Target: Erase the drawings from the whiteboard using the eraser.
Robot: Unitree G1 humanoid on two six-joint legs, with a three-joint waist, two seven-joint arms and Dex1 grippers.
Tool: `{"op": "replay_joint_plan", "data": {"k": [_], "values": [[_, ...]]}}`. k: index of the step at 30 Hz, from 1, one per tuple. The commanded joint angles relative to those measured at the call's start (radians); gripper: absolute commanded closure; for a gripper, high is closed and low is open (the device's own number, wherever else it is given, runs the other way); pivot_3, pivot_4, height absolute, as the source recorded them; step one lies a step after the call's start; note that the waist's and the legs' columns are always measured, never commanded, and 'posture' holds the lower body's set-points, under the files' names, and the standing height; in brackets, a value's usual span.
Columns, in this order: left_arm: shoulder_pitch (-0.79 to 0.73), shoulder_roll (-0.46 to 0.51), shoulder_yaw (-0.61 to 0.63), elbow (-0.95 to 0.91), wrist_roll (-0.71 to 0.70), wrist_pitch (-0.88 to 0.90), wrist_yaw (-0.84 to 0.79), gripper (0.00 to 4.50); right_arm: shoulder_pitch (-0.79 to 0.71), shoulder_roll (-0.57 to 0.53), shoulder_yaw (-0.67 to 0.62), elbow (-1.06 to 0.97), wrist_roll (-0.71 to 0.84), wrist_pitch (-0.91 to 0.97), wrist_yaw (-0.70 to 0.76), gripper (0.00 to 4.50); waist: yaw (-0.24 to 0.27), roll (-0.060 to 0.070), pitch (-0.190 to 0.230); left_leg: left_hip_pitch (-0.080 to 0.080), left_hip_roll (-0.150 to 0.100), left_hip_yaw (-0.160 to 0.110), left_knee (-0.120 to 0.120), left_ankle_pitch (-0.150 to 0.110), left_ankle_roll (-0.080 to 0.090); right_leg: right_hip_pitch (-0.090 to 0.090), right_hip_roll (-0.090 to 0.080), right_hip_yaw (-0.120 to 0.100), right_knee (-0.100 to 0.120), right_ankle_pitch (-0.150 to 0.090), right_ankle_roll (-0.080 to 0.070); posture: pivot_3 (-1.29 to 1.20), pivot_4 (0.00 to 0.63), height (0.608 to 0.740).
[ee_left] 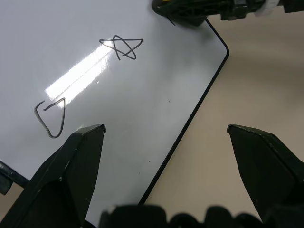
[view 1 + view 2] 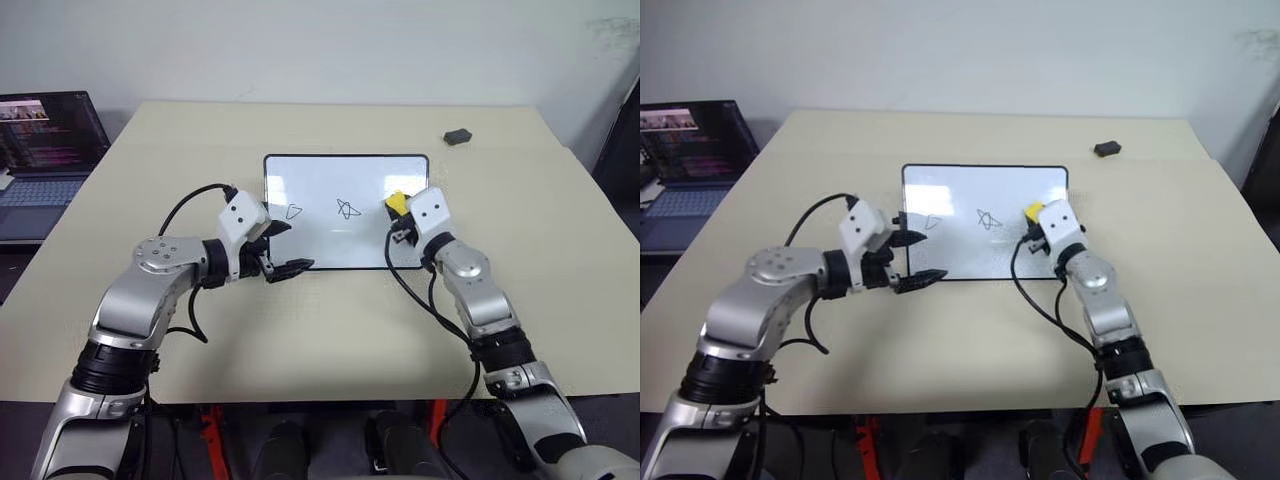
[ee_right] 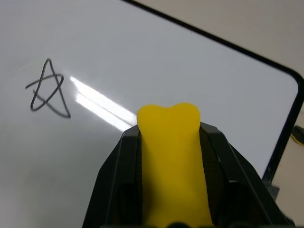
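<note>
Beige table [image 2: 560, 215], whiteboard [image 2: 320, 170] at frame centre. My right gripper [image 2: 400, 218] is clamped on the yellow eraser [image 3: 172, 156] over the board's right side; my left gripper [image 2: 285, 247] is spread at its lower-left corner. Best move: press flat, sweep left across the star scribble [image 2: 347, 208], then the loop [image 2: 293, 211].

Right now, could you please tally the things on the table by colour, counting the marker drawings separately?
White: 1, the whiteboard
Yellow: 1, the eraser in the right gripper
Dark grey: 1, the small block
Black marker drawings: 2, loop and star
Total: 5
</note>
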Motion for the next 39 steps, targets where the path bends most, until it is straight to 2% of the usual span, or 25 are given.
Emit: {"op": "replay_joint_plan", "data": {"k": [1, 10, 15, 19, 24, 39], "values": [[-0.006, 0.004, 0.027, -0.041, -0.014, -0.003, 0.002, 0.0, 0.053, -0.013, 0.023, -0.011, -0.008, 0.117, 0.031, 3.26, 0.0, 0.0, 0.0, 0.001, 0.0, 0.0, 0.0, 0.0, 0.0, 0.0, 0.0, 0.0, 0.0, 0.0, 0.0, 0.0, 0.15, 0.74], [-0.013, -0.002, 0.021, -0.041, -0.015, -0.001, 0.004, 0.0, 0.103, -0.06, 0.097, -0.152, -0.026, 0.236, 0.118, 3.26, -0.012, -0.001, 0.0, 0.008, 0.001, 0.002, 0.0, 0.001, 0.001, 0.006, 0.004, 0.002, 0.001, 0.0, 0.001, 0.0, 0.15, 0.74], [-0.01, -0.003, 0.022, -0.044, -0.017, 0.0, 0.006, 0.0, 0.07, -0.018, -0.008, -0.25, 0.06, 0.186, 0.078, 3.26, -0.013, 0.0, 0.0, 0.004, 0.002, 0.001, -0.001, 0.001, 0.001, 0.002, 0.004, 0.002, 0.001, 0.0, 0.001, 0.0, 0.15, 0.74], [-0.006, -0.007, 0.019, -0.05, -0.018, 0.002, 0.007, 0.0, 0.025, -0.02, -0.065, -0.203, 0.052, 0.168, 0.008, 3.26, -0.01, 0.0, 0.0, -0.003, 0.001, 0.001, 0.0, 0.0, 0.0, -0.004, 0.004, 0.001, 0.0, 0.001, -0.001, 0.0, 0.15, 0.74], [-0.011, -0.012, 0.015, -0.051, -0.018, 0.003, 0.005, 0.0, -0.002, -0.024, -0.075, -0.137, 0.033, 0.174, -0.029, 3.26, -0.008, 0.0, 0.0, -0.004, 0.001, 0.001, -0.001, 0.0, 0.0, -0.004, 0.003, 0.001, -0.001, 0.002, -0.003, 0.0, 0.15, 0.74], [-0.016, -0.018, 0.014, -0.047, -0.014, 0.001, 0.002, 0.0, 0.11, -0.065, 0.046, -0.217, 0.005, 0.274, 0.066, 3.26, -0.014, 0.0, 0.0, -0.001, 0.001, 0.001, 0.0, 0.0, 0.0, -0.002, 0.003, 0.001, 0.0, 0.0, 0.001, 0.0, 0.15, 0.74]]}}
